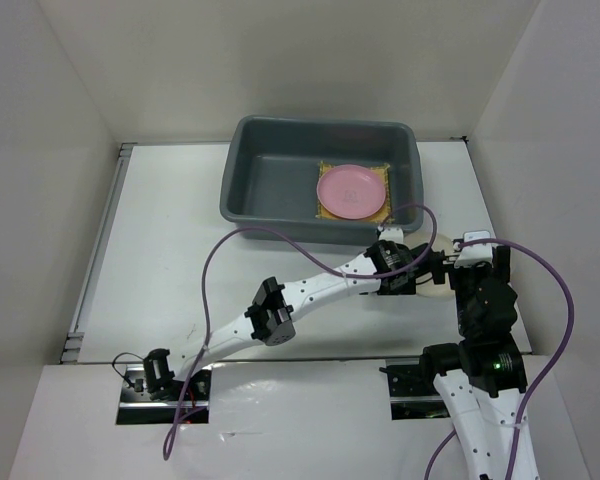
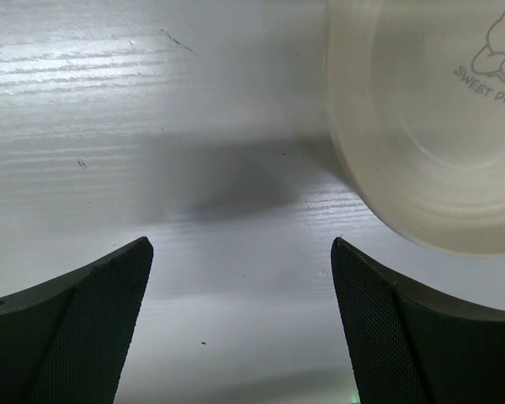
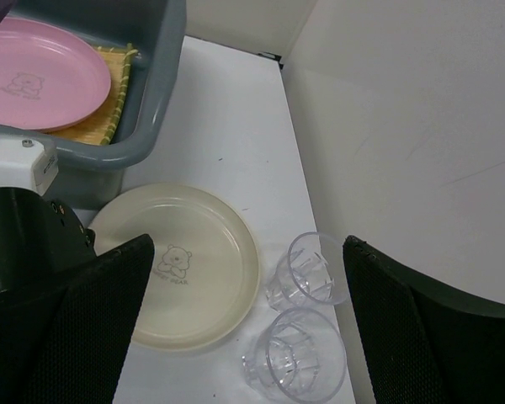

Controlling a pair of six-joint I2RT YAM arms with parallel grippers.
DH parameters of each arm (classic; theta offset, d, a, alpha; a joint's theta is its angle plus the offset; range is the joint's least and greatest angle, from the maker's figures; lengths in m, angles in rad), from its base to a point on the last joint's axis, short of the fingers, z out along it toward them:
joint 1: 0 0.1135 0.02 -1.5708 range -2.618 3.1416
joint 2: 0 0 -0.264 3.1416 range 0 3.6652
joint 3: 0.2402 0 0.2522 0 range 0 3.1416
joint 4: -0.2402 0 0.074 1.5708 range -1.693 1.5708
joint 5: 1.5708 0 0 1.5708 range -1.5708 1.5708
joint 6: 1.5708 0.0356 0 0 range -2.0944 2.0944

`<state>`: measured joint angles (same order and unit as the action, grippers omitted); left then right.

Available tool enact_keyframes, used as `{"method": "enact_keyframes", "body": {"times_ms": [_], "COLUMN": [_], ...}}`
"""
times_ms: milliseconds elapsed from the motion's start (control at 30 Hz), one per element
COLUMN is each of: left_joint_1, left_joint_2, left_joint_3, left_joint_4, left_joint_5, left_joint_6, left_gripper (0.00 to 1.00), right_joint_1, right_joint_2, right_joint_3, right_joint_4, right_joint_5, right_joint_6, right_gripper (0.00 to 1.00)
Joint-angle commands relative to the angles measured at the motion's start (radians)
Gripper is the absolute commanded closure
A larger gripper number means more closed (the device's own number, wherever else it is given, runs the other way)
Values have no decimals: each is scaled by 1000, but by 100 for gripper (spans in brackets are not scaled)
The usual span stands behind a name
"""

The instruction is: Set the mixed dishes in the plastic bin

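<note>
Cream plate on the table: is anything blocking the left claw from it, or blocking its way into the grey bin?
Nothing visible. Only bare table lies between the open left gripper and the cream plate. The plate sits just outside the bin, with only its near wall to clear.

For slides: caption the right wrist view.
Open right gripper above cream plate and two clear cups; pink plate on yellow mat inside bin.

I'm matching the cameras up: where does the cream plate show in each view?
Top external: cream plate, right of centre, mostly under the left arm.
Left wrist: top right corner.
Right wrist: lower centre.
Shared landmark: its bear print, both wrist views.
</note>
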<state>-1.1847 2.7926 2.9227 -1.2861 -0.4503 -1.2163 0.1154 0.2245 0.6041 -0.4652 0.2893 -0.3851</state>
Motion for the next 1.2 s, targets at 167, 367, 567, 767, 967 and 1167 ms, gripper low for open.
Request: {"method": "enact_keyframes", "body": {"times_ms": [167,367,567,767,967,1167], "left_joint_1": [-52,-52,-30,23,74,117], "left_joint_2": [7,85,153,163,176,209], "left_joint_3": [58,101,214,214,214,214], "left_joint_4": [-9,-9,-9,-9,70,128], "left_joint_5": [65,123,171,180,216,303], "left_joint_6": [-46,-26,-5,14,73,83], "left_gripper": [7,7,7,7,9,16], "right_joint_1": [9,9,9,9,9,9], "right_joint_2": [22,22,22,13,13,13], "right_joint_3": [-4,-4,-4,-4,-4,-4], "right_joint_4": [48,48,48,48,48,48], "right_joint_5": [-12,-12,-12,-12,-12,-12], "right_joint_6": [18,18,18,18,18,18], "right_gripper": [3,3,3,3,3,3]}}
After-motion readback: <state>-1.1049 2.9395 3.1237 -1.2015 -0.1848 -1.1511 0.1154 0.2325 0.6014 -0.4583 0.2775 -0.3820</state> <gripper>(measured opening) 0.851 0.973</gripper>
